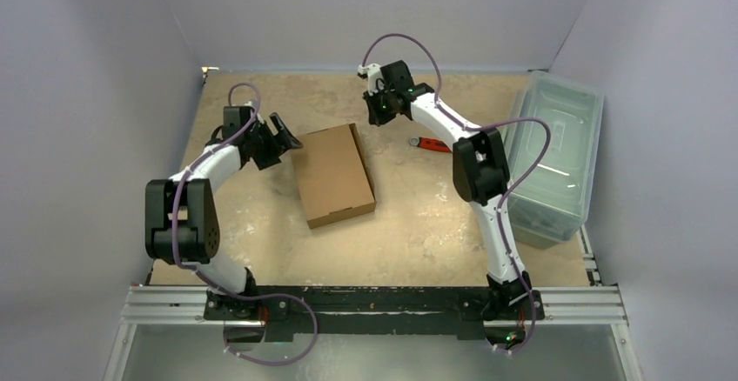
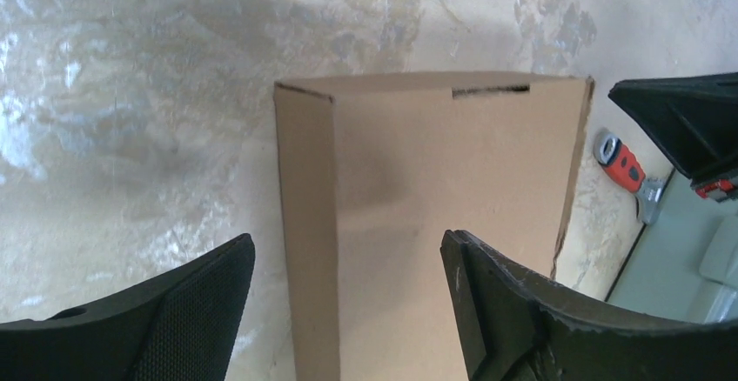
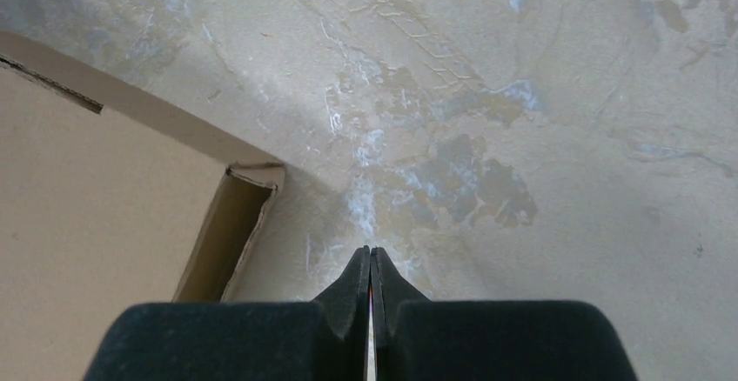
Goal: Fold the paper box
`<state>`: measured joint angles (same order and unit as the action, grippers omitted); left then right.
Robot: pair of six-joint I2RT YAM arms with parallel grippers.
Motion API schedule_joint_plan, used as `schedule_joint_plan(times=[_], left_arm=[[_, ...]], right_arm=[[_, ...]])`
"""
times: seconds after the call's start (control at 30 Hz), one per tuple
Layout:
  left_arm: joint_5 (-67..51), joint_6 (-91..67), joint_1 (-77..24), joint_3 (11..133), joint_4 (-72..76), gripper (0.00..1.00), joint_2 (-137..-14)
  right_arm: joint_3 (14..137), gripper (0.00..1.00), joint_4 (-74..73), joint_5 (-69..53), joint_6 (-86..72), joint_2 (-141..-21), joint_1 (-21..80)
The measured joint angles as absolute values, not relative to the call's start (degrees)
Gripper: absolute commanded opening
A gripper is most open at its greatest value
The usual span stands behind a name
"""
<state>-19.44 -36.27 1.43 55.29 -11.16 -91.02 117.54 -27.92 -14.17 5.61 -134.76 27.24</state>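
The paper box (image 1: 334, 174) lies closed on the table's middle, a flat brown cardboard mailer with its lid down. My left gripper (image 1: 285, 134) hovers just off the box's far left corner, jaws wide open and nothing between them. In the left wrist view the paper box (image 2: 435, 216) fills the centre, and the left gripper (image 2: 348, 259) frames its near left edge without touching. My right gripper (image 1: 380, 108) hangs above the bare table beyond the box's far right corner, shut and empty. The right wrist view shows the right gripper (image 3: 371, 252) over the table, the paper box (image 3: 96, 216) to its left.
An orange-handled wrench (image 1: 432, 144) lies right of the box, beside the right arm, and shows as the wrench (image 2: 628, 172) in the left wrist view. A translucent grey-green plastic bin (image 1: 557, 150) stands along the right edge. Grey walls enclose the table on three sides.
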Motion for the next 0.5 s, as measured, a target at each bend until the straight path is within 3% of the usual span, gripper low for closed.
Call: schedule_joint_plan(times=[0.2,0.5], left_arm=[[-18.63,-36.12,1.43,61.10,-11.77,0.70,-99.02],[-19.07,-35.55,0.36,66.61,-12.08,0.49,-104.40]], right_arm=[[120.90,0.00,-27.88,-13.74,4.93,-137.56,28.95],[123.20,0.00,-27.53,-8.60,6.22,-140.75,35.14]])
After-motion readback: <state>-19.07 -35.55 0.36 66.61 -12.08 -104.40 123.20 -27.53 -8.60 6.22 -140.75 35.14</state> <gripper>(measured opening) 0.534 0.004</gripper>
